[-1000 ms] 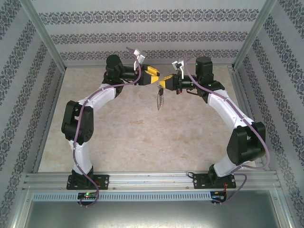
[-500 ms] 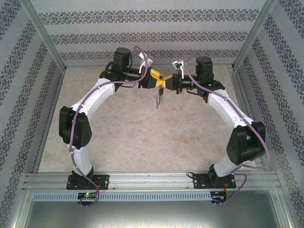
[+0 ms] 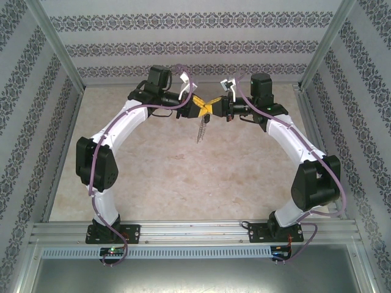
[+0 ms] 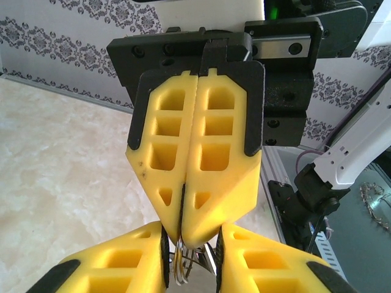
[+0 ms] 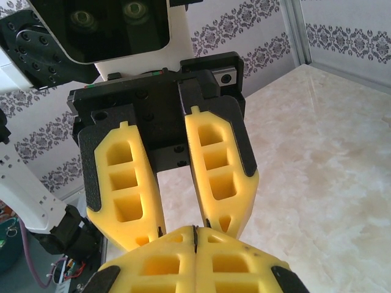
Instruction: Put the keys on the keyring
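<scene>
**Ring pinched in mid-air, left fingers straddling it**

In the upper centre of the overhead view, your two grippers meet tip to tip above the table [image 3: 153, 171]. The right gripper [image 5: 194, 241] is pressed together on the keyring [image 4: 181, 273]. The chain strip [image 3: 200, 129] dangles below, so the loop likely hangs free for threading. The left gripper [image 3: 200, 110] has its fingers apart, one either side of those tips, probably ready to take the ring.

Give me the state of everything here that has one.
right claw: shut, pinching the keyring at its tips.
left claw: open, straddling the right claw's tips.
keyring: held in the air.
chain: hanging loose under the claws.
</scene>
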Robot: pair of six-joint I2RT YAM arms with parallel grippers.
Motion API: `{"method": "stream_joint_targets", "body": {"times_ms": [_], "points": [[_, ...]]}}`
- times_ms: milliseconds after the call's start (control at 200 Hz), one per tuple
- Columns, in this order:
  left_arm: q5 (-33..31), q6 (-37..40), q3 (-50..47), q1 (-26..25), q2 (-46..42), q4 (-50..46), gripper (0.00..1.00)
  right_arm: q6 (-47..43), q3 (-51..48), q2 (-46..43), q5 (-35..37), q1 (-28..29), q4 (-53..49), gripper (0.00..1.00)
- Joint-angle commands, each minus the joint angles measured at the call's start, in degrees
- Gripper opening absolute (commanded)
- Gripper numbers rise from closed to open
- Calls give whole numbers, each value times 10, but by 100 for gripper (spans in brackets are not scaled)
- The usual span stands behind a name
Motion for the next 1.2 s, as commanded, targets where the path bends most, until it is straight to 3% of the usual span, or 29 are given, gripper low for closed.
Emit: {"method": "stream_joint_targets", "body": {"times_ms": [0, 275, 520, 585, 660, 914, 1194], "points": [[33, -3, -4, -5, -22, 10, 25, -4, 16, 6, -3, -4, 28, 0], [37, -35, -15, -6, -23, 59, 0, -8, 11, 5, -6, -6, 26, 0], [36, -92, -61, -6, -37, 163, 0, 1, 5, -2, -11, -7, 39, 0], [29, -118, -76, -5, -41, 202, 0, 21, -11, -13, -3, -13, 70, 27], [21, -143, -92, -5, -48, 246, 0, 45, -35, -32, 7, -27, 104, 39], [9, -220, -132, -6, -62, 369, 0, 104, -125, -89, 16, -59, 205, 45], [13, -236, -129, -6, -65, 384, 0, 148, -171, -82, -15, -51, 296, 52]]}}
